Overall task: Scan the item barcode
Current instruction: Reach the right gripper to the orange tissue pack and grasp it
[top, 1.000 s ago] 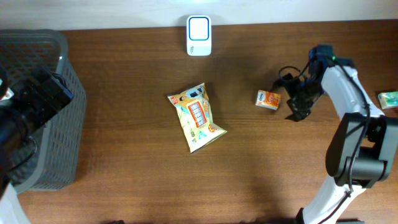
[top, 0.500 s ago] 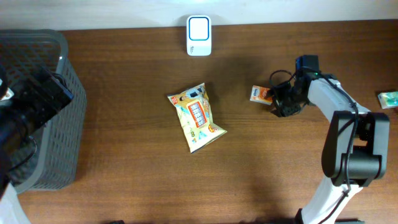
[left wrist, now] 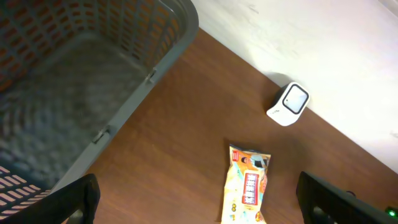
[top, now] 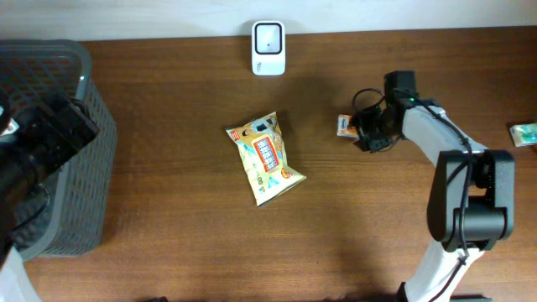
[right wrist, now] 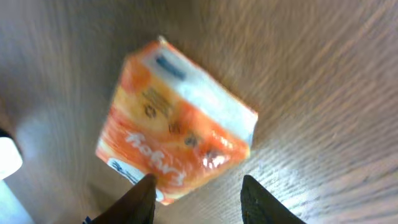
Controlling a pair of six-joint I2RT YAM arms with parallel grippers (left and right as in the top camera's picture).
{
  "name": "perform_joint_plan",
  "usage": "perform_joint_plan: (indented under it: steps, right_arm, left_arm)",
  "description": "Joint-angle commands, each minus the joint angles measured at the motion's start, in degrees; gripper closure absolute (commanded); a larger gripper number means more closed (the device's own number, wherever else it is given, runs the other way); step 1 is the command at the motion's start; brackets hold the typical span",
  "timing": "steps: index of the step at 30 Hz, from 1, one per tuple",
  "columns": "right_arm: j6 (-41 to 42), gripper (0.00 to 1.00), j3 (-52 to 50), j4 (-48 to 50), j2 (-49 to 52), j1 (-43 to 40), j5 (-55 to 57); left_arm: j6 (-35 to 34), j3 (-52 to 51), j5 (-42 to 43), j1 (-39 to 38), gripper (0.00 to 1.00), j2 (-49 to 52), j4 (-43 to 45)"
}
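**A:** What's at the far left?

**B:** The basket (top: 50, 143), grey mesh, with nothing in it that either view shows. The left gripper (left wrist: 199, 186) hangs above it, fingers spread wide and holding nothing. I'd say it is parked clear of the work, over where scanned goods likely go.

**A:** And mid-table?

**B:** A yellow bag (top: 264, 159) lies flat with nothing touching it. Beyond it, at the far edge, is the scanner (top: 268, 36) with its window facing up. A barcode would have to be held face-down over it.

**A:** Where's the item?

**B:** That's the small orange pack (top: 346, 125), right of the bag and well apart from the scanner. The right gripper (top: 372, 134) sits low, just to the right of it. In the wrist view its fingers are part-way apart with bare wood between them. The pack lies just ahead, one corner at a fingertip, and I can't see it clamped.

**A:** Why come in from the side?

**B:** Probably so the jaws can close across the pack's narrow sides. The wrist view is blurred, so I can't find a barcode.

**A:** Anything further right?

**B:** A green pack (top: 524, 132), alone at the right edge.
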Motion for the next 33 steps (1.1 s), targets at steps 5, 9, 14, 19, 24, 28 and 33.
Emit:
perform_joint_plan:
  steps: [5, 9, 14, 19, 24, 28, 33]
  right_arm:
    - [5.68, 0.56, -0.42, -0.74, 0.07, 4.07, 15.96]
    - [1.79, 0.57, -0.42, 1.49, 0.07, 3.61, 17.84]
    - [-7.06, 0.57, -0.42, 8.31, 0.07, 3.69, 18.21]
    - [-8.31, 0.58, -0.42, 9.25, 0.07, 3.26, 17.64]
    - [-3.63, 0.62, -0.42, 8.9, 0.02, 2.1, 13.27]
    - [-3.26, 0.62, -0.42, 8.41, 0.04, 2.1, 14.34]
    - [-2.84, 0.63, -0.63, 7.78, 0.2, 2.19, 15.19]
  left_arm:
    - [-0.46, 0.31, -0.24, 0.24, 0.01, -0.33, -0.02]
    - [-0.46, 0.31, -0.24, 0.24, 0.01, -0.33, -0.02]
    - [-0.46, 0.31, -0.24, 0.24, 0.01, -0.33, -0.02]
    - [-0.46, 0.31, -0.24, 0.24, 0.01, -0.33, -0.02]
    - [-0.46, 0.31, -0.24, 0.24, 0.01, -0.33, -0.02]
    - [-0.46, 0.31, -0.24, 0.24, 0.01, -0.33, -0.02]
    - [-0.46, 0.31, -0.24, 0.24, 0.01, -0.33, -0.02]
